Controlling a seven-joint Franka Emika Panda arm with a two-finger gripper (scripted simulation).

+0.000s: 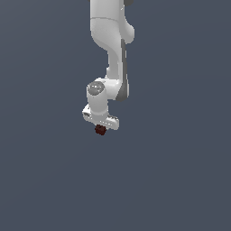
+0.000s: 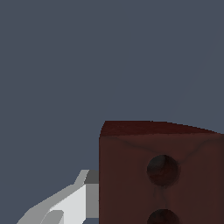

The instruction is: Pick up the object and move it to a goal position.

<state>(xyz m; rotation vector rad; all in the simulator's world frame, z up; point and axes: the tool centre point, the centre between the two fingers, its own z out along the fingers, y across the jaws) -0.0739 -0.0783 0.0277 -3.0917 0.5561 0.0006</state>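
Note:
The object is a small dark red-brown cube with dark round spots on one face. In the exterior view it sits right under the white gripper, between its fingers, much narrower than the hand. In the wrist view the cube fills much of the frame, and one white and grey finger lies against its side. The other finger is hidden. The gripper is shut on the cube.
The white arm comes down from the top of the exterior view. All around is a plain dark grey-blue surface with no other objects or edges in sight.

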